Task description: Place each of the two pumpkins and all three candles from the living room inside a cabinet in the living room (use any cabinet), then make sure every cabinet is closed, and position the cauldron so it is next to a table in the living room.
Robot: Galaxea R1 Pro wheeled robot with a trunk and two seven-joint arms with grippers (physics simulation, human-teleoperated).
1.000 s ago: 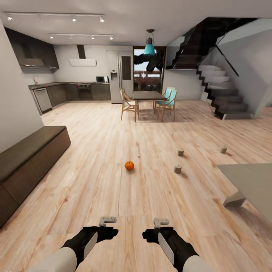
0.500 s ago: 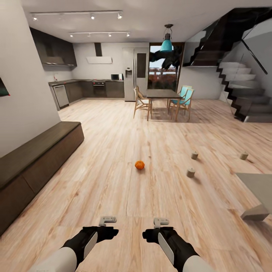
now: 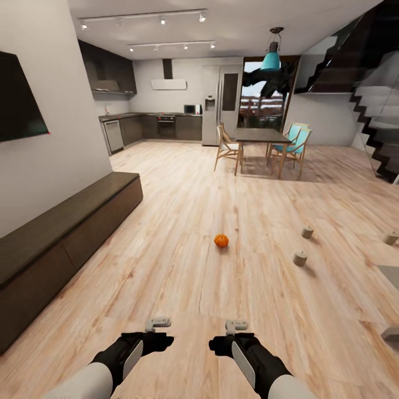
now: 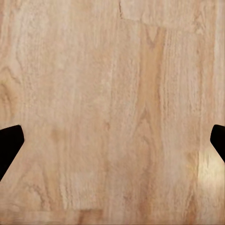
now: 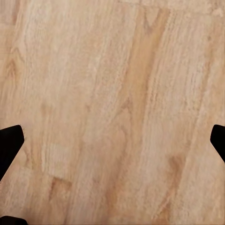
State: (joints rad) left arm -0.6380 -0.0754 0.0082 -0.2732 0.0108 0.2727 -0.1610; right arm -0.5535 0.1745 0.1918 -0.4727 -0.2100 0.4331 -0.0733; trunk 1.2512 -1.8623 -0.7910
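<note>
Jaws wide on both grippers, empty — view has swung left, camera turning: pumpkin dead ahead on floor, candles off to its right, cabinet closed alongside.

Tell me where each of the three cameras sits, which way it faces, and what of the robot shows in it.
Head view: high on the robot, looking forward and down at the floor, pumpkin, candles and cabinet; both forearms show.
Left wrist view: faces straight down at the planks; dark fingertips at the edges.
Right wrist view: likewise down; dark fingertips.
Both wrist views share the wooden floor.
</note>
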